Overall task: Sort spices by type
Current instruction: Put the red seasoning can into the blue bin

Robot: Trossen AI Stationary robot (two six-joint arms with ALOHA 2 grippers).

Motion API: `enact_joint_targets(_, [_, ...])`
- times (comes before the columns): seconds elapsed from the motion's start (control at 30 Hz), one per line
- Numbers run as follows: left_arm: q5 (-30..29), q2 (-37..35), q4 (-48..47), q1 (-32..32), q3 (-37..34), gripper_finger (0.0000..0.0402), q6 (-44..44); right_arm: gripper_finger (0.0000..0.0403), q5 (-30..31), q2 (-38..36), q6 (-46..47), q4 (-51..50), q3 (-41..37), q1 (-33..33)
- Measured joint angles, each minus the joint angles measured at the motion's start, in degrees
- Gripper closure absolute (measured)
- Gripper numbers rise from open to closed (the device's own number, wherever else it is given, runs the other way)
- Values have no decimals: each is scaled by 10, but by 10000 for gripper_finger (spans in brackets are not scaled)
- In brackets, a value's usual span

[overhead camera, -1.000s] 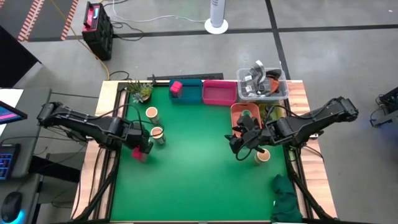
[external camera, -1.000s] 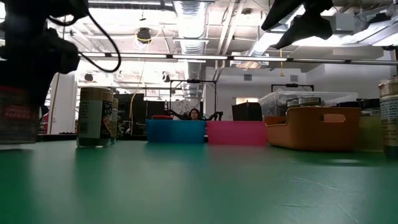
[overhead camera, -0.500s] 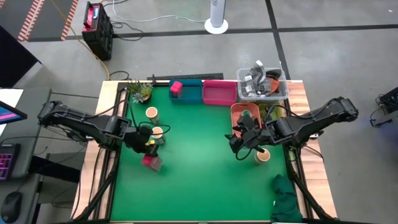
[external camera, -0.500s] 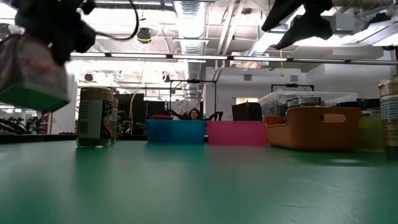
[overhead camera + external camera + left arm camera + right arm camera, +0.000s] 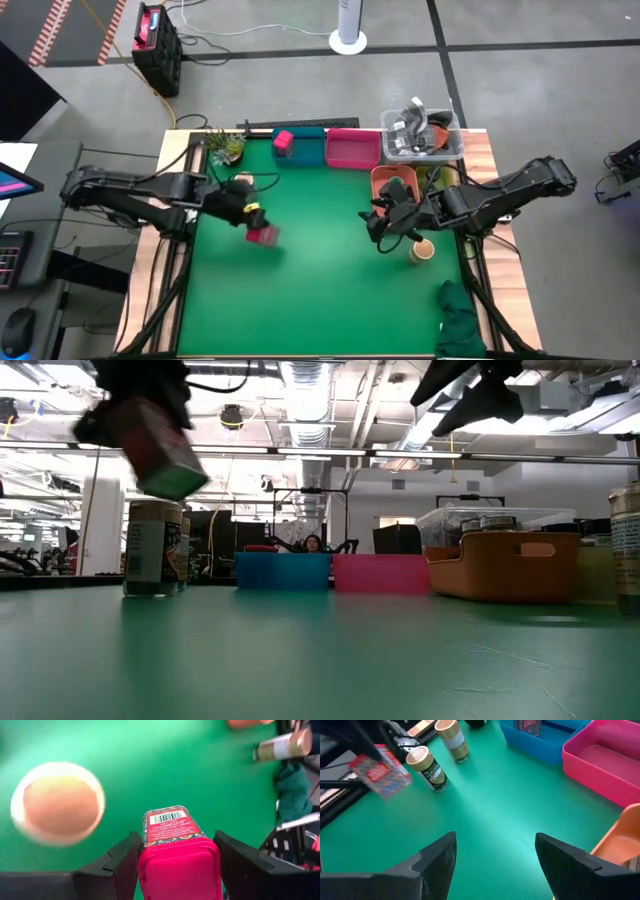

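Left gripper (image 5: 255, 222) jaws clamped on a pink-red tin (image 5: 264, 235), lifted clear of the green worktop (image 5: 320, 290), blurred in the low view. Beneath it a tan-topped jar (image 5: 59, 803), smeared. Right gripper (image 5: 378, 228) hangs over the right side, jaws apart, holding nothing; another tan-topped jar (image 5: 422, 249) stands just beside it. Further back: orange bin (image 5: 385, 178), contents hard to make out; blue bin (image 5: 305, 147) with a second tin (image 5: 283, 141); pink bin (image 5: 352, 149). Clear tub (image 5: 421, 133) at the far corner.

Blue bin (image 5: 310, 148), pink bin (image 5: 352, 150), orange bin (image 5: 384, 182), clear tub (image 5: 421, 135), green cloth (image 5: 462, 318)
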Motion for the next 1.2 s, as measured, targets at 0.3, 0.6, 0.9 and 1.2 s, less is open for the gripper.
enact_joint_targets(0.3, [0, 141, 59, 104, 85, 184, 137, 107, 2, 0, 19, 2, 0, -7])
enact_joint_targets(0.6, [1, 258, 31, 272, 245, 184, 315, 107, 2, 0, 24, 10, 0, -5])
enact_joint_targets(0.9, [-3, 407, -1, 375, 396, 184, 397, 107, 2, 0, 48, 11, 0, -5])
enact_joint_targets(1.2, [-8, 503, -41, 434, 445, 184, 440, 107, 17, 0, 54, 11, 0, -6])
